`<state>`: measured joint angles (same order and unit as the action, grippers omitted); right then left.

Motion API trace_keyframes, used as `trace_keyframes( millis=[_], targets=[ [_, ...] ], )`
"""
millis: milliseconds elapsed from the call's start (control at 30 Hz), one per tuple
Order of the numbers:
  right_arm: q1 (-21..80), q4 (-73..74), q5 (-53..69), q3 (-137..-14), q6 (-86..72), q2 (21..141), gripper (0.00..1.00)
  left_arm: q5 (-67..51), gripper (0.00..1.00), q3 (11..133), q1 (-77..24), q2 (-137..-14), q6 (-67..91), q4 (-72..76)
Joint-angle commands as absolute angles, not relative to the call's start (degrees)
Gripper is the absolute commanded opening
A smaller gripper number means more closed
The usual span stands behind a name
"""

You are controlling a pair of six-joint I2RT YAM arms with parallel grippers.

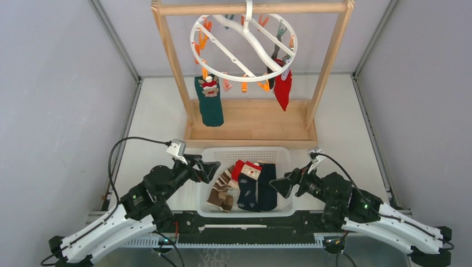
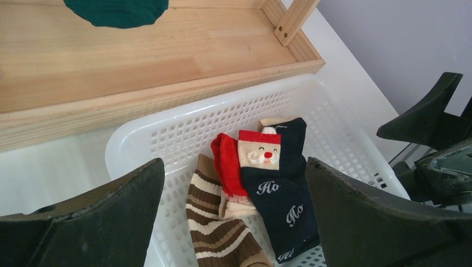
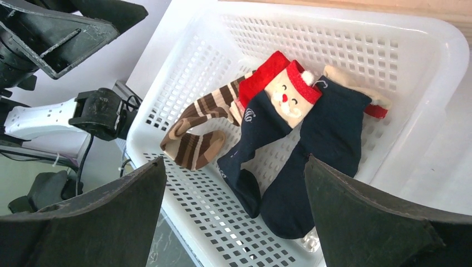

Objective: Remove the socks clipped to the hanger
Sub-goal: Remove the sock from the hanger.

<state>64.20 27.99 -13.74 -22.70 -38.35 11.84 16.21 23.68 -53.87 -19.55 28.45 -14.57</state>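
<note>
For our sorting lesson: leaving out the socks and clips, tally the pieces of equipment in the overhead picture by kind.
Robot arms: 2 (left arm, right arm)
White basket: 1
Wooden rack: 1
Round white hanger: 1
Total: 5

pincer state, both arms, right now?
Left black two-finger pincer: open, holding nothing.
Right black two-finger pincer: open, holding nothing.
</note>
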Motion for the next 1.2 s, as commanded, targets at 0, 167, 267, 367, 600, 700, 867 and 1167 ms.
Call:
trace_keyframes(
  millis=[0,167,267,367,600,700,867,1167],
  targets=[
    [64.01,28.01,-14.47,-25.29,-36.89,11.03,1.0,18.26,1.0,28.28,-54.03,-19.88,26.52,-14.11],
    [63.9,28.91,-14.41,-25.61,-36.75,10.22,1.0,18.55,1.0,30.42,-54.01,-19.76,26.3,-16.11],
    [63.9,28.81,-14.93,-25.67,-36.81,9.94,1.0,21.35,1.0,32.24,-53.96,-20.96,26.31,-16.88],
    [63.94,27.76,-15.12,-25.66,-36.63,10.42,1.0,24.29,1.0,35.01,-53.82,-23.67,25.38,-16.64],
    [63.73,24.71,-13.89,-26.24,-35.45,12.37,1.0,26.89,1.0,42.04,-50.91,-31.19,22.32,-16.18],
    [63.59,23.97,-13.76,-27.29,-34.69,13.52,1.0,26.02,1.0,43.57,-48.08,-32.67,21.28,-15.58],
    [63.16,22.16,-13.15,-29.5,-33.09,16.6,1.0,22.89,1.0,43.67,-42.7,-33.68,19.34,-12.94],
    [62.67,19.78,-11.69,-31.73,-32.82,19.39,1.0,15.01,1.0,37.8,-34.99,-35.85,14.35,-1.64]
  ],
)
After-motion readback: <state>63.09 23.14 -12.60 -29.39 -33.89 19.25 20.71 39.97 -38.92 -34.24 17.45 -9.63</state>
